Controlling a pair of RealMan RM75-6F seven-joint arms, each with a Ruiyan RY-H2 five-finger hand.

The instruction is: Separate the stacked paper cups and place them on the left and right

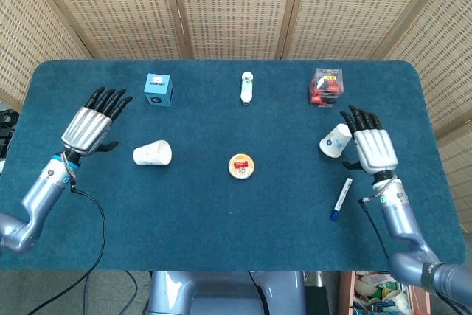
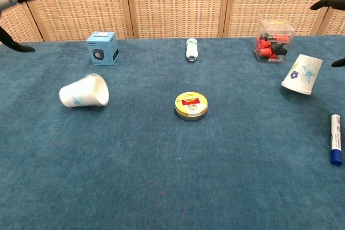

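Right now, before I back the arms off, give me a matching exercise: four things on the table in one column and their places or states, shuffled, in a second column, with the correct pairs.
Column 1:
1. left paper cup
2. right paper cup
3. round tin
4. marker

Column 2:
A. middle of the table
B. near the right edge, blue cap toward the front
C. lying on its side, right of the open left robot hand
D. tilted, just left of the open right robot hand

Pairs: 1-C, 2-D, 3-A, 4-B
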